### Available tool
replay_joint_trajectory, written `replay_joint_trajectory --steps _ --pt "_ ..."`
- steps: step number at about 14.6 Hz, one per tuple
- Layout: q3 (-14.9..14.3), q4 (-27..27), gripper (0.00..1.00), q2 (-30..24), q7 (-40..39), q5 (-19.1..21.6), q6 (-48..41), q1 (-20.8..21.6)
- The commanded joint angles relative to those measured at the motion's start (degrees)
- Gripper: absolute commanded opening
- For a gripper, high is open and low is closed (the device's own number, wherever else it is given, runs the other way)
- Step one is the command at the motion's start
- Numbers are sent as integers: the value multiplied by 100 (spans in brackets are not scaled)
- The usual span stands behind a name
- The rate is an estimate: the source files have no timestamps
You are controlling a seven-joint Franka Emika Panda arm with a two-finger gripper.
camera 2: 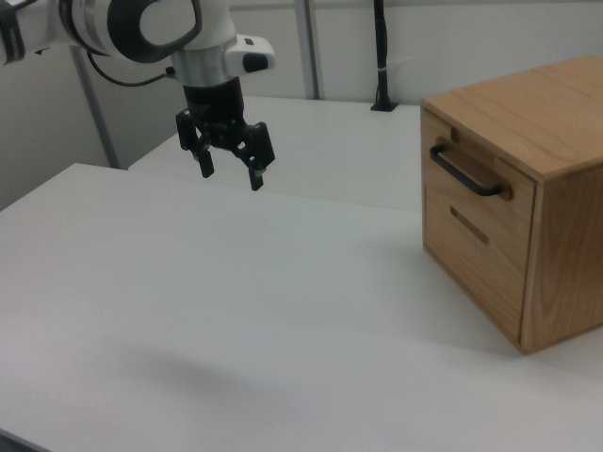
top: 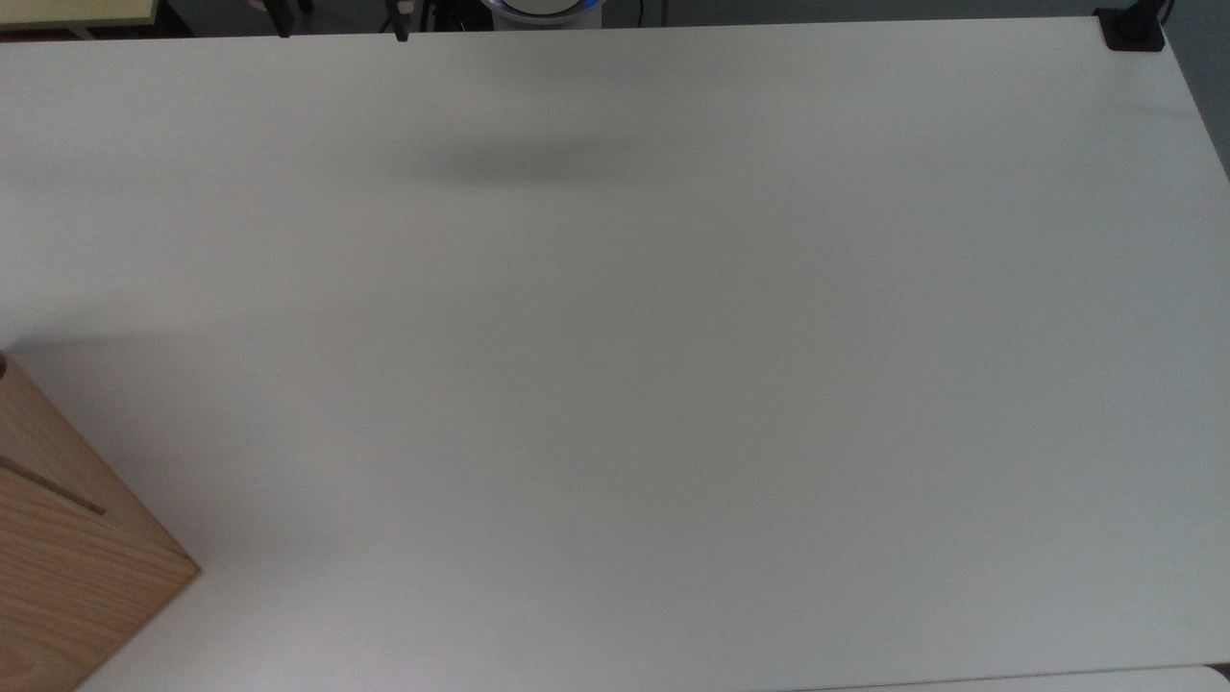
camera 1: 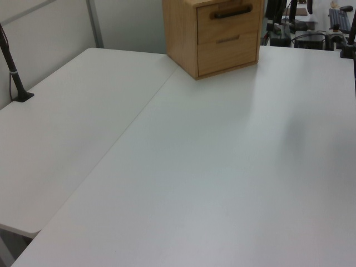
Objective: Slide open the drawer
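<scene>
From the right view, the nearest stretch of the wide white surface (camera 2: pixel 236 330) is bare, carrying just a faint shadow. Farther in, the black two-finger gripper (camera 2: pixel 231 172) hangs from the white robot arm (camera 2: pixel 141 28), well above the surface and towards the right view's left. Its fingers (camera 2: pixel 255 179) are spread apart with nothing between them, pointing down, which looks to me like a ready stance for an approach not yet made.

The light oak wooden cabinet (camera 2: pixel 565 113) stands at the right view's right edge of the surface, well apart from the gripper. In its front, the upper light oak drawer (camera 2: pixel 471 202) with the black curved bar handle (camera 2: pixel 466 174) sits flush and shut, so the task is not yet begun. I judge the fingers need to travel across and close around that handle, then pull straight out along the drawer's slide.

The left view shows the cabinet (camera 1: pixel 181 33) at the far edge of the surface, with the drawer (camera 1: pixel 228 22) facing the open surface and a slotted lower front beneath it. That view also shows a seam where a second white slab joins, and a black post (camera 1: pixel 14 72) standing at its left edge.

The top view gives just a corner of the cabinet (top: pixel 58 567) at the top view's lower left corner, and two dark finger tips (top: pixel 398 24) at the far edge.
</scene>
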Motion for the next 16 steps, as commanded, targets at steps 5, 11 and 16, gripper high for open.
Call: replay_joint_trajectory --steps 5,11,16 --pt "-75 23 100 373 -3104 -711 963 -99" --pt "-101 14 100 1145 -3702 -1369 4498 -687" --pt "-101 92 100 2208 -3915 -2204 6739 -1162"
